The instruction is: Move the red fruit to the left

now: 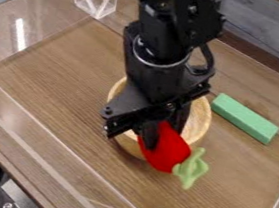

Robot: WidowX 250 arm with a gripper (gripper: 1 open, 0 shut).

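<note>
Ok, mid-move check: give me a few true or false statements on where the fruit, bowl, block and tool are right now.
1. The tool is shut on the red fruit. True.
2. The red fruit lies in the middle of the wooden bowl. False: it is at the bowl's front right edge, held by the tool.
3. The green block lies on the table to the right of the bowl. True.
4. The green block is inside the bowl. False: it lies flat on the wooden table, apart from the bowl.
5. The fruit's light green stem sticks out to the lower right of the fruit. True.
</note>
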